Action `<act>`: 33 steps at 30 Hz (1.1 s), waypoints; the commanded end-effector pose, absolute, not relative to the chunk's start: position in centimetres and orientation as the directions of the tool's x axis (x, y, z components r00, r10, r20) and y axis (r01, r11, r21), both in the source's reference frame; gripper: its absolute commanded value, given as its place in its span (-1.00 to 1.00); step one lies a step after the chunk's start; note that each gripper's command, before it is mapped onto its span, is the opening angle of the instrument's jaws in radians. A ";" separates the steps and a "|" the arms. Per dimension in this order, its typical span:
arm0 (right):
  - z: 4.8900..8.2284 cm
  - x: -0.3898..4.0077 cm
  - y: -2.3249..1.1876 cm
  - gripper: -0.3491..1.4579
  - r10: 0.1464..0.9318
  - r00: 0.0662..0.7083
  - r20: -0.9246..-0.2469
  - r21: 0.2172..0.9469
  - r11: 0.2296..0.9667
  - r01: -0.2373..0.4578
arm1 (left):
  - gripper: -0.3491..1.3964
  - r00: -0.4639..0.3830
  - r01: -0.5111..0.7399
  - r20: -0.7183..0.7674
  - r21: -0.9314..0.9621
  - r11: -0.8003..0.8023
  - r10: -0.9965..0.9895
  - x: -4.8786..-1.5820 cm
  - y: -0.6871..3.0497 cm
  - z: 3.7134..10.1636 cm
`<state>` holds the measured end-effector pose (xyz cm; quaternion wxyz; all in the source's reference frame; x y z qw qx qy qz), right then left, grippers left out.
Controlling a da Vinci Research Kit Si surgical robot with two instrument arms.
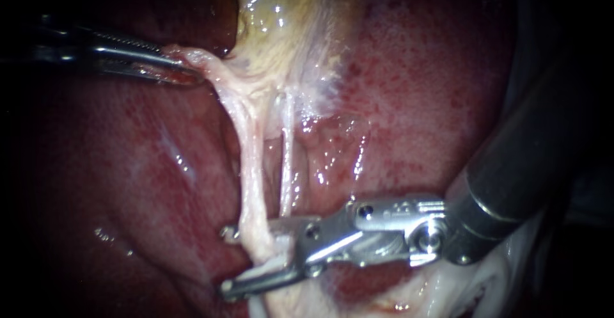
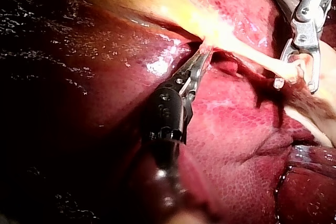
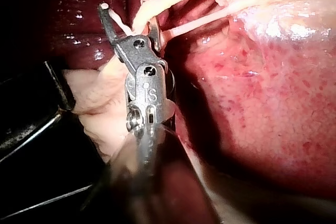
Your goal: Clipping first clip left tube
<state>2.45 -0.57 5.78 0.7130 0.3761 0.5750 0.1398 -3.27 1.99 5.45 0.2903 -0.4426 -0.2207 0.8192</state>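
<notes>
- Left tube point(image 1: 251, 183) is right up front: a pale, glistening cord running down the middle of the endoscope view and passing between the jaws of the right instrument point(image 1: 226, 259), low in the scene.
- Right instrument comes in from the right, with a dark shaft and a bright metal wrist. Its jaws stand wide apart, one on each side of the left tube, with a clear gap between them. They straddle the tube and are not clamped on it.
- The right wrist view shows the same: the tube crosses between the two jaw tips.
- Something whitish lies along the lower jaw, too small to call.
- Right tube point(image 1: 288, 164) is much thinner and sits just beside the left tube, on the side toward the instrument's wrist and outside the jaws. A dark window of liver shows between the two tubes.
- Further back, both tubes rise into a stretch of pale tissue point(image 1: 214, 71), drawn taut toward the left.
- Left instrument point(image 1: 182, 68) reaches in from the left, and its slim jaws are closed on that pale tissue.
- Gallbladder point(image 1: 281, 23) sits just beyond, yellowish and wet, and the pale tissue fans out from its lower end.
- Liver point(image 1: 435, 87) lies behind it all, deep red and speckled.
</notes>
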 end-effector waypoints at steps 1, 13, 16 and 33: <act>5.76 2.44 -0.56 -0.08 0.632 0.301 -0.714 0.697 0.678 0.233 | -1.00 -0.440 -0.280 -0.597 -0.619 -0.734 0.671 -3.27 1.99 5.45; 5.78 2.26 -0.45 -0.46 0.635 0.301 -0.712 0.700 0.672 0.240 | -1.00 -0.440 -0.280 -0.597 -0.619 -0.734 0.671 -3.27 1.99 5.45; 5.79 2.24 -0.45 -0.60 0.634 0.301 -0.712 0.700 0.672 0.241 | -1.00 -0.440 -0.280 -0.597 -0.619 -0.734 0.671 -3.27 2.00 5.45; 5.79 2.17 -0.43 -1.00 0.727 0.332 -0.601 0.798 0.570 0.196 | -1.00 -0.440 -0.280 -0.597 -0.619 -0.734 0.671 -3.27 2.00 5.45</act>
